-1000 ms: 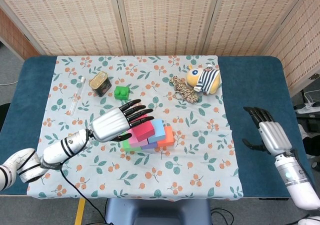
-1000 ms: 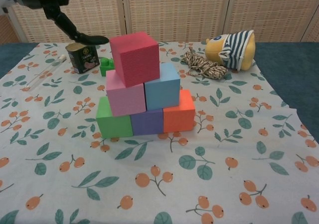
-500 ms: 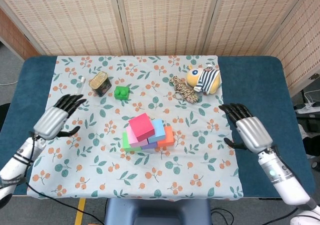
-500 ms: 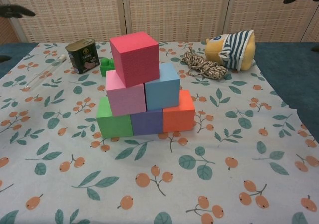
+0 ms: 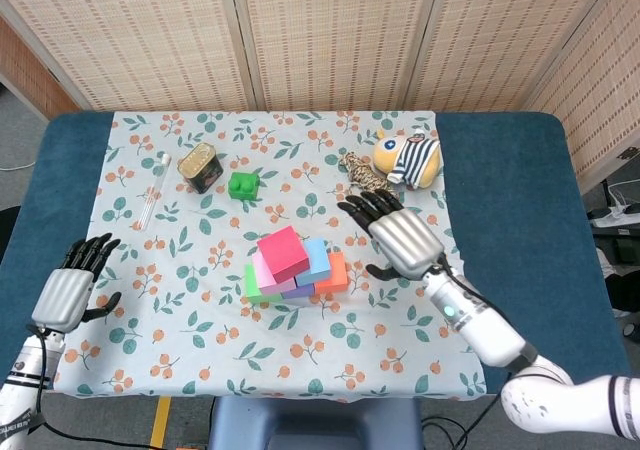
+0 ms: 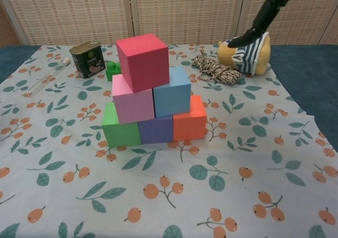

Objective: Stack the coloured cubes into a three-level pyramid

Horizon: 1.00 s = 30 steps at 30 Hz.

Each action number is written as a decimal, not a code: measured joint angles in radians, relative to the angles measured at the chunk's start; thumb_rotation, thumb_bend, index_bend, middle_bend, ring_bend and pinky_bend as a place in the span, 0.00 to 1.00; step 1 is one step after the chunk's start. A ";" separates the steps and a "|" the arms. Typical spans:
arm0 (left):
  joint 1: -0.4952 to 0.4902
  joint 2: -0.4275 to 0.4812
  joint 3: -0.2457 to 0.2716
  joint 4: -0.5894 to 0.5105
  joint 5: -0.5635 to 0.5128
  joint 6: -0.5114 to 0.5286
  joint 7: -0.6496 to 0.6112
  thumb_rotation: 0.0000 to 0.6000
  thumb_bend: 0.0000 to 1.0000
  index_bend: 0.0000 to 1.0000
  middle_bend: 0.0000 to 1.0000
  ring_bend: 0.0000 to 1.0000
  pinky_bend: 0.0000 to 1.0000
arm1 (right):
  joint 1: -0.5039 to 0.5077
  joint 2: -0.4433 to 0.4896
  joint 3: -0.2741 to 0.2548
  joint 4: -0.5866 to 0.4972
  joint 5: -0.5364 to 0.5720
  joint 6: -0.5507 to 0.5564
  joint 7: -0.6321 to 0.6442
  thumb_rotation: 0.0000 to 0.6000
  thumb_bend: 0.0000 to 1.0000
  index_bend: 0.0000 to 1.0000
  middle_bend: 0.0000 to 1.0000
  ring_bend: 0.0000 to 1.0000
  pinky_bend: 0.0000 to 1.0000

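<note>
Fingers [image 5: 362, 206] spread above floral tablecloth [image 5: 400, 340], wicker screens [image 5: 330, 35] behind

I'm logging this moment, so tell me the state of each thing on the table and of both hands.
red cube: top level, resting on the pink and blue cubes.
pink cube: middle level, left.
blue cube: middle level, right.
green cube: base, left.
purple cube: base, middle.
orange cube: base, right.
tin can: upright, lid closed.
rope: bundled beside the plush toy.
left hand: empty, fingers apart.
right hand: empty, fingers spread, right of the pyramid.
</note>
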 measured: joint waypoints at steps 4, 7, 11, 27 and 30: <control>0.018 0.000 -0.024 -0.002 0.000 0.009 0.025 1.00 0.35 0.00 0.00 0.00 0.02 | 0.138 -0.059 0.008 0.009 0.184 -0.003 -0.097 1.00 0.13 0.00 0.03 0.00 0.00; 0.024 0.002 -0.038 0.004 -0.006 -0.001 0.020 1.00 0.35 0.00 0.00 0.00 0.02 | 0.256 -0.119 0.009 0.019 0.316 0.021 -0.186 1.00 0.13 0.00 0.03 0.00 0.00; 0.027 0.003 -0.052 0.013 -0.005 -0.017 0.001 1.00 0.35 0.00 0.00 0.00 0.02 | 0.382 -0.208 0.004 0.045 0.442 0.096 -0.291 1.00 0.13 0.00 0.04 0.00 0.00; 0.036 0.007 -0.070 0.024 0.051 -0.043 -0.049 1.00 0.35 0.00 0.00 0.00 0.02 | 0.513 -0.321 -0.012 0.127 0.620 0.223 -0.370 1.00 0.13 0.30 0.03 0.00 0.00; 0.038 0.008 -0.072 0.026 0.054 -0.049 -0.056 1.00 0.35 0.00 0.00 0.00 0.02 | 0.511 -0.311 -0.012 0.126 0.618 0.224 -0.361 1.00 0.13 0.39 0.03 0.00 0.00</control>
